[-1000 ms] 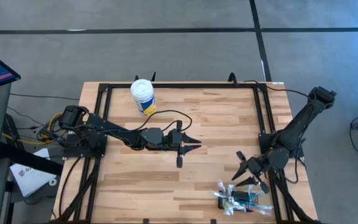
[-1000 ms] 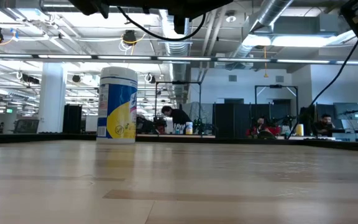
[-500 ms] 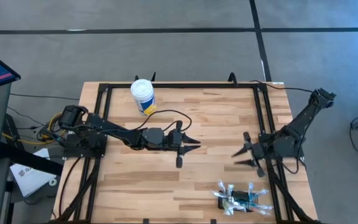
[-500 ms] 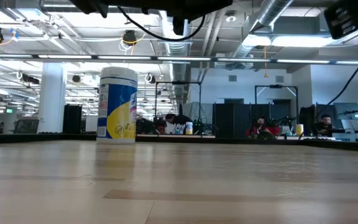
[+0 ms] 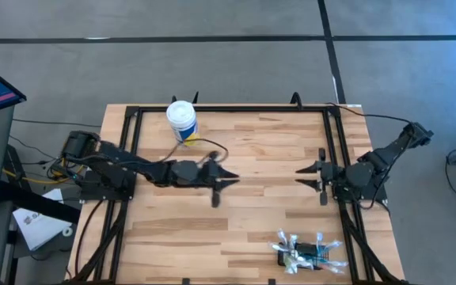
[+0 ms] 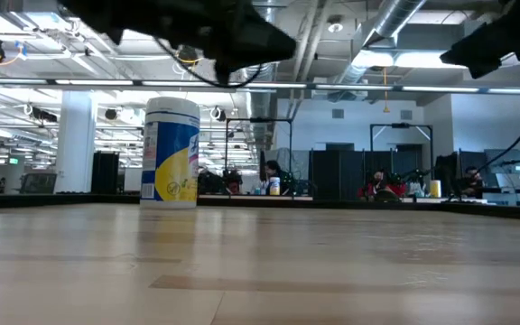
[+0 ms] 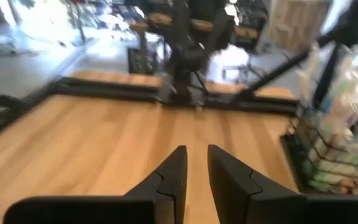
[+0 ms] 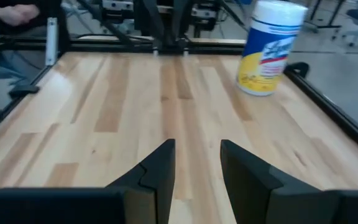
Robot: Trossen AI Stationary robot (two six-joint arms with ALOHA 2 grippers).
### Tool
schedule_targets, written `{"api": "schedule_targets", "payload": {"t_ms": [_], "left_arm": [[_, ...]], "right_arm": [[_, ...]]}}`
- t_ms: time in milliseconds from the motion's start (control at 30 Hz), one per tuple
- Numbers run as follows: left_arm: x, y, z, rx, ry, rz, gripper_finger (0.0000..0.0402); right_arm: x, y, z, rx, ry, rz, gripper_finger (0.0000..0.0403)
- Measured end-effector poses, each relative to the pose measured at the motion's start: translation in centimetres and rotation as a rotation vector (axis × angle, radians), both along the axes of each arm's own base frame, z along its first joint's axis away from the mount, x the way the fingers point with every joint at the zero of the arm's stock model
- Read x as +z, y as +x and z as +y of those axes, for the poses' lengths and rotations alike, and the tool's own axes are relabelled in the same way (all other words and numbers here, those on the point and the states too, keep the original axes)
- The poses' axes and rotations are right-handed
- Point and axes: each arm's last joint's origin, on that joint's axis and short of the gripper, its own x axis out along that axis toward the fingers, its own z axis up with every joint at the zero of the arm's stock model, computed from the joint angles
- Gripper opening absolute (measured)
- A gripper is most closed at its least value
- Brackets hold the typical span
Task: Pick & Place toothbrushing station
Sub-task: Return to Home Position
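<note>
The toothbrushing station shows only as a small dark block at one end of a wire basket crammed with pale items. It lies diagonally across the wooden surface from the white-lidded tub, at the opposite corner, well apart from it. Nothing touches it. The right pincer hangs between tub and basket, nearer the basket's side, with fingers a moderate gap apart and nothing held. The left pincer hovers just beyond the tub toward the middle of the surface. Its fingers are narrow, a slim gap, nothing gripped.
</note>
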Motion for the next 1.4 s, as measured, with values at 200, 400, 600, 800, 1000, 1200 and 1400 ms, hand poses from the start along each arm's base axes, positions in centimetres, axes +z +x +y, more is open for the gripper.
{"api": "schedule_targets", "payload": {"t_ms": [200,400,600,800,1000,1200,1400], "left_arm": [[-0.1,-6.3,1.1,0.048,-0.030,-0.109,0.0057],[-1.7,-11.6,2.0,0.056,-0.065,-0.152,0.0057],[-2.9,-14.9,2.7,0.061,-0.074,-0.190,0.0057],[-5.1,-17.2,4.1,0.122,-0.095,-0.178,0.0057],[-6.7,-18.4,4.6,0.133,-0.143,-0.168,0.0057],[-6.6,-18.4,4.5,0.110,-0.139,-0.178,0.0057],[-6.6,-18.4,4.4,0.098,-0.121,-0.173,0.0057]], "right_arm": [[0.2,-0.8,-1.2,-0.041,0.004,-0.022,0.0118],[-0.6,-1.5,-1.9,-0.009,-0.017,-0.098,0.0118],[-3.5,-1.9,-2.6,-0.008,0.031,-0.263,0.0118],[-4.4,-1.4,-3.2,-0.050,-0.008,-0.272,0.0118],[-4.9,-1.2,-3.9,-0.045,0.037,-0.248,0.0117],[-5.3,-1.1,-4.5,-0.050,0.072,-0.217,0.0102],[-6.0,-0.9,-4.7,-0.064,0.127,-0.184,0.0086]]}}
